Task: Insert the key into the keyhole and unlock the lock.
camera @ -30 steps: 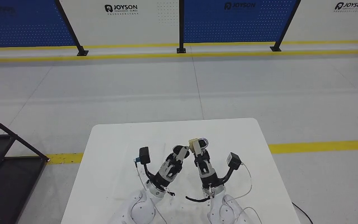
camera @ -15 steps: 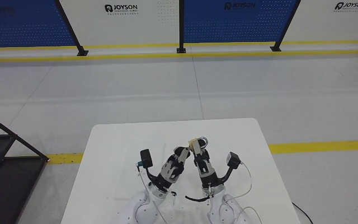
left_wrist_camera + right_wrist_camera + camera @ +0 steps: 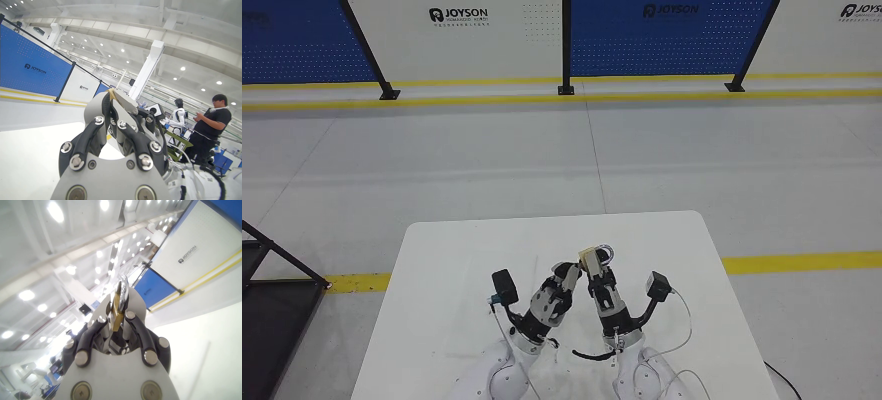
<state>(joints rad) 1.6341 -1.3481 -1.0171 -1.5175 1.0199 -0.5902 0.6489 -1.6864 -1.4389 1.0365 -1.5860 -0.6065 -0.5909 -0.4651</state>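
The right gripper [image 3: 121, 299] pinches the lock [image 3: 115, 313] between its two fingers, one pad on each flat brass face. The shackle [image 3: 123, 283] stands out on one side of the fingers, and the lower end of the body sticks out on the other, toward the left gripper. I judge this grip is chosen so that the lock cannot twist when a key turns in it. The keyhole itself I cannot see.

The fingers of the left gripper [image 3: 109, 101] are pressed close together, with only a thin dark gap between the pads. A key would fit flat in such a gap, but I cannot tell if the key is there.

Both arms are raised above the table [image 3: 442, 300]. The wrists are bent so that the fingers point up and away from the robot, and the two grippers lean toward each other. The left fingertips are just beside the lock; if they touch it, I cannot tell. Probably the step in hand is to turn the key in the lock.
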